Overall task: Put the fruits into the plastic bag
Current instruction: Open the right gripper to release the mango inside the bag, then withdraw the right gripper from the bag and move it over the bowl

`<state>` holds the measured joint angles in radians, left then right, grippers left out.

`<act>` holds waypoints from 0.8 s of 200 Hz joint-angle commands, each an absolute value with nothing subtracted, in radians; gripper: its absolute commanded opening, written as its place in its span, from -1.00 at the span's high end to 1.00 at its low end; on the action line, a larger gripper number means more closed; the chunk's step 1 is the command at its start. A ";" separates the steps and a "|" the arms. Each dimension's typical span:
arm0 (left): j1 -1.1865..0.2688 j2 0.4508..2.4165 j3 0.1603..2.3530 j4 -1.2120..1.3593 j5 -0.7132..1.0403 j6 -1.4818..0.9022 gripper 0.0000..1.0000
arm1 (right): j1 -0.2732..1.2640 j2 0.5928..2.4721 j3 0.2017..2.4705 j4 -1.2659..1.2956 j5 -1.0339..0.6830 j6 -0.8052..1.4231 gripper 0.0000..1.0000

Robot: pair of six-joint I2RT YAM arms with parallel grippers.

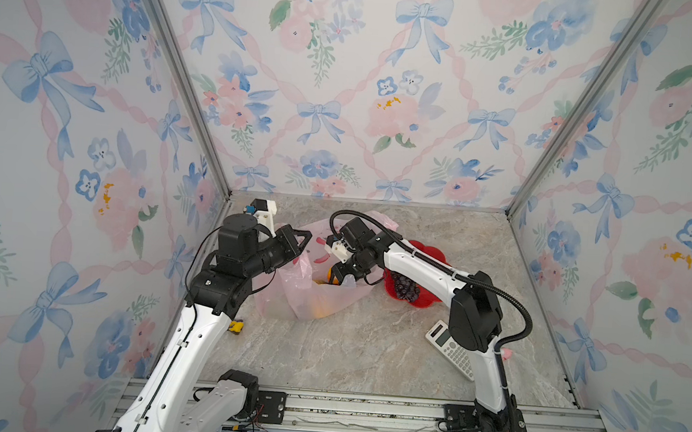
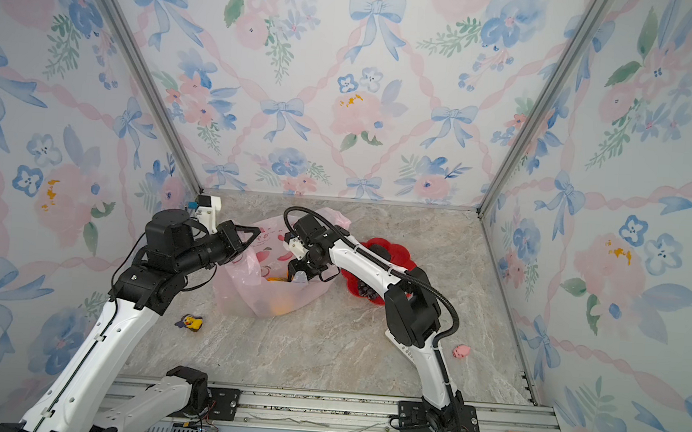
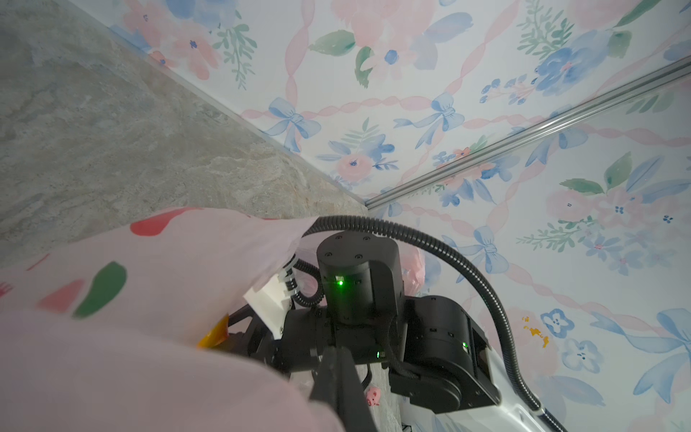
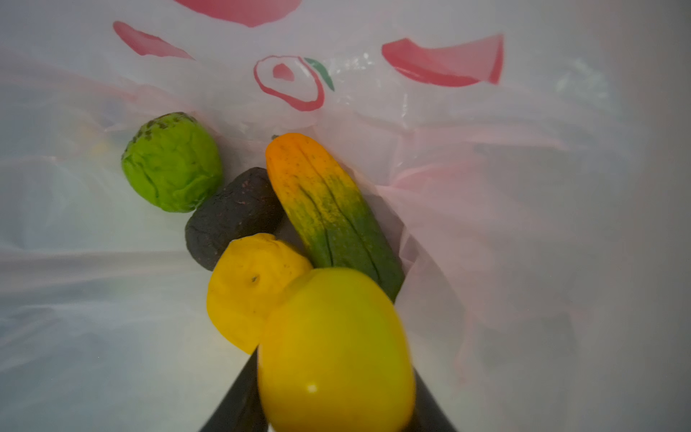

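Mango going into the bag

The bag [image 1: 280,298] sits mid-table with its mouth open, and the plate [image 1: 431,248] lies just beside it at its 3 o'clock. At the bag's 10 o'clock the left gripper [image 1: 308,236] is pressed together, it seems on the thin rim, holding it up. The right gripper [image 1: 339,278] is inside the mouth, pinching a mango [image 4: 336,351] above the lemon [image 4: 250,288], avocado [image 4: 232,217], green ball [image 4: 172,162] and a long fruit [image 4: 329,209]. The grapes [image 1: 406,288] are on the plate. The slippery rim could slide out of the left gripper, and the mouth would flop shut. The right gripper could also catch the film on its way out. The bag has red pictures but no words I can read.
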<state>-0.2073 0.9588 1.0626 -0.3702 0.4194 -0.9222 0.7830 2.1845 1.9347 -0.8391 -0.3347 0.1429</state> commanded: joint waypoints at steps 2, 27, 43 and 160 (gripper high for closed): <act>-0.213 0.944 1.035 -0.322 0.436 -0.934 1.00 | 0.755 2.223 1.993 -0.934 -0.356 0.171 0.17; -0.212 0.964 1.032 -0.319 0.443 -0.927 1.00 | 0.736 2.241 2.005 -0.949 -0.361 0.173 -0.01; -0.211 0.977 1.039 -0.318 0.446 -0.920 1.00 | 0.726 2.238 2.004 -0.949 -0.366 0.179 -0.14; -0.212 1.012 1.066 -0.307 0.453 -0.907 1.00 | 0.723 2.083 2.022 -0.965 -0.450 0.210 -0.31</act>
